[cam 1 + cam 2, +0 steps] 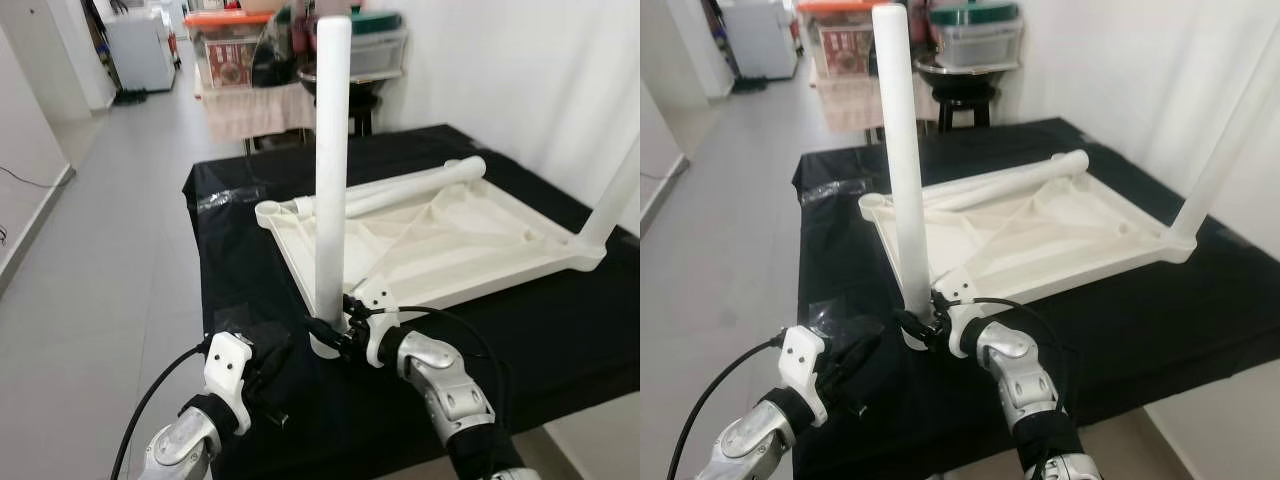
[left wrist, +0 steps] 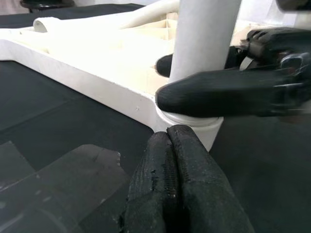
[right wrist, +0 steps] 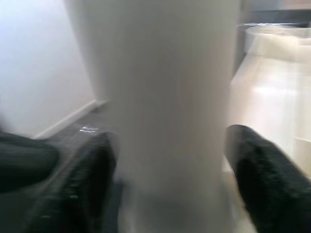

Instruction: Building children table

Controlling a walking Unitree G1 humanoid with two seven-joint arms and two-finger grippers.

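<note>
My R gripper (image 1: 335,335) clamped round base of tall white plastic tube leg (image 1: 332,160), leg upright in near corner socket of upturned white plastic tabletop (image 1: 440,245). L gripper (image 1: 275,365) fingers pressed together, empty, just beside socket. R nearer; leg axis vertical.

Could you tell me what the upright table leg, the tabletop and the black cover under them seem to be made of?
Upright leg: probably moulded plastic, smooth matte white tube.
Tabletop, lying upside down: likely the same white plastic, with moulded ribs underneath.
Black cover: looks like thin plastic sheeting, slightly glossy and creased; possibly coated cloth.
</note>
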